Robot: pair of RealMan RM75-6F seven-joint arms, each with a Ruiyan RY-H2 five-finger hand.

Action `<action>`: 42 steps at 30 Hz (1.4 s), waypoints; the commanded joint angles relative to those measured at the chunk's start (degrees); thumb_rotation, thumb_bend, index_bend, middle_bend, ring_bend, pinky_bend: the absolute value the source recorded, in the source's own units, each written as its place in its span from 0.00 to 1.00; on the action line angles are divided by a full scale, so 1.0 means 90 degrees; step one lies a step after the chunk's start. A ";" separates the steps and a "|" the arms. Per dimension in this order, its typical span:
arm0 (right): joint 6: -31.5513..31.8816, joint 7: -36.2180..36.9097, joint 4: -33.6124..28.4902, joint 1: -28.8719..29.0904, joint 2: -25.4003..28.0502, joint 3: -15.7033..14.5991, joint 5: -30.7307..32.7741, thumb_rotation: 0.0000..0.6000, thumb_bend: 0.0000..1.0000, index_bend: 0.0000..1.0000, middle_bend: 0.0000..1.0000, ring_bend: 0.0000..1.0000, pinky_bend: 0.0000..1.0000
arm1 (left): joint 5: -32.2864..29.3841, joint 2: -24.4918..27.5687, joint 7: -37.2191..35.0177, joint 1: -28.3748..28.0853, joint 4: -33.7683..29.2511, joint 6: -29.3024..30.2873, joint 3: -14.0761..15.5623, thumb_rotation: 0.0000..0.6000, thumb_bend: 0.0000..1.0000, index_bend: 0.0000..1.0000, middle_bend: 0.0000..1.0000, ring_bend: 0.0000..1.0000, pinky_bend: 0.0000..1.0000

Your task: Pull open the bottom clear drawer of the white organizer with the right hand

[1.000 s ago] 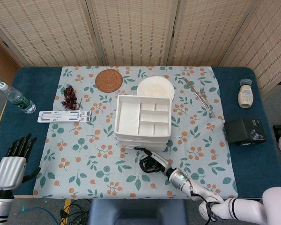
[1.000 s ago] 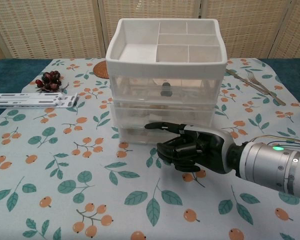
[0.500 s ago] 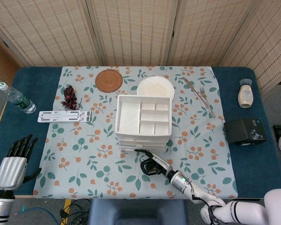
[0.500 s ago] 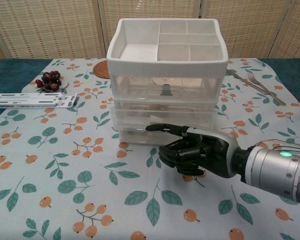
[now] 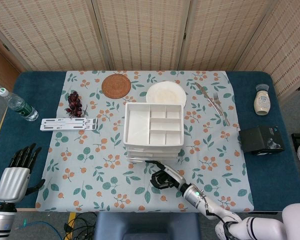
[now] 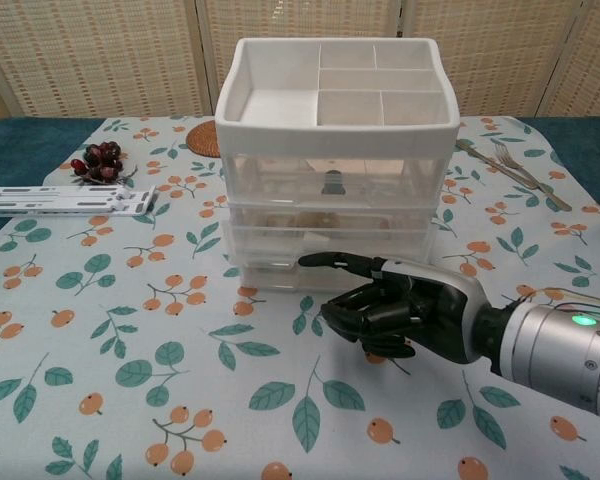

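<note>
The white organizer (image 5: 152, 125) (image 6: 335, 110) stands mid-table with clear drawers under its divided top tray. The middle clear drawer (image 6: 270, 272) shows its front edge (image 5: 140, 159) a little proud of the others. My right hand (image 6: 400, 312) (image 5: 163, 176) hovers low over the cloth just in front of it. One finger reaches out to the middle of the bottom drawer's front and the others are curled in. Whether the fingertip hooks the handle is hidden. My left hand (image 5: 14, 175) hangs off the table's near left corner, fingers apart, holding nothing.
On the left are a water bottle (image 5: 17, 105), dark grapes (image 5: 74, 103) and a white strip (image 5: 68, 123). Behind the organizer lie a woven coaster (image 5: 116, 85) and a plate (image 5: 166, 93). To the right are cutlery (image 5: 213, 103), a jar (image 5: 261, 101) and a black box (image 5: 261, 139).
My right hand has drawn back toward me and slightly right, its outstretched finger staying at the bottom drawer's front, which seems to have come forward slightly. The left hand has barely moved.
</note>
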 commanded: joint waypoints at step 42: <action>0.0926 -0.4057 -0.2743 -0.0510 0.2886 -0.0455 0.0363 1.00 0.56 0.03 0.79 1.00 1.00 | 0.0053 -0.0131 0.0149 -0.0225 -0.0051 -0.0241 -0.0022 1.00 0.20 0.02 0.00 0.05 0.09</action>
